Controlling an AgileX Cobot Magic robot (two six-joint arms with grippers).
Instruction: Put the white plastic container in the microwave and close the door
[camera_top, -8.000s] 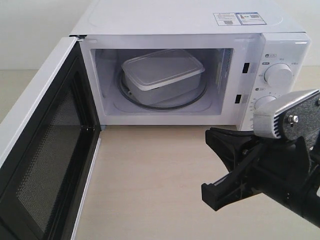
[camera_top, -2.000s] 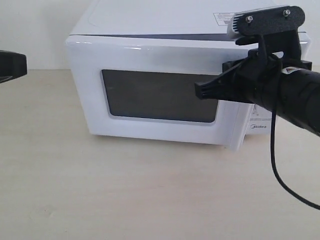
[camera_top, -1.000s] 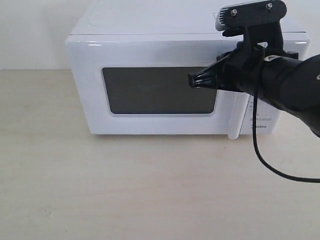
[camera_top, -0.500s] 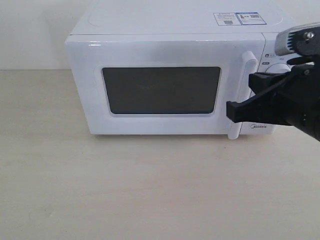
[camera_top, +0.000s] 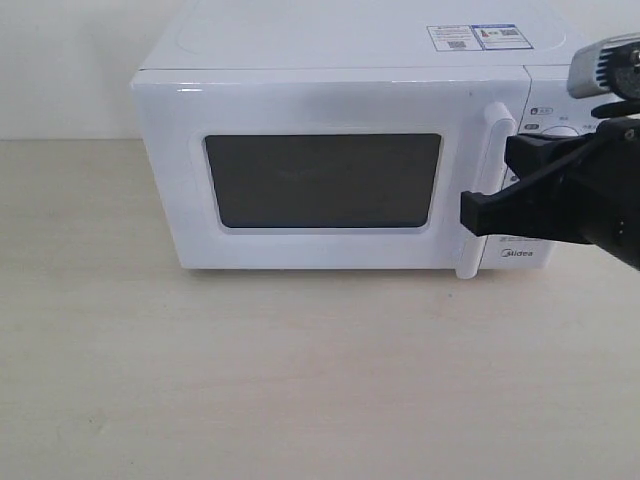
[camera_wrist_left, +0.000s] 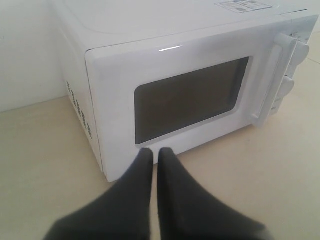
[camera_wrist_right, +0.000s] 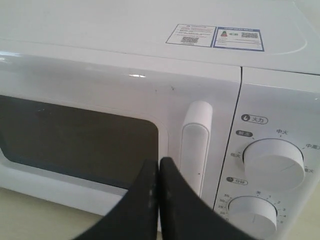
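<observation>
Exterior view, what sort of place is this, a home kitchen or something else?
Likely a robot test bench rather than a home kitchen: a white microwave sits on a pale wooden table, with a bare white wall behind and a black robot tool in front of it.

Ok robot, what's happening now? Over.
Left black gripper shut, empty. Right black gripper shut, empty, by the bar handle. White countertop microwave: white dark-windowed door closed.
</observation>
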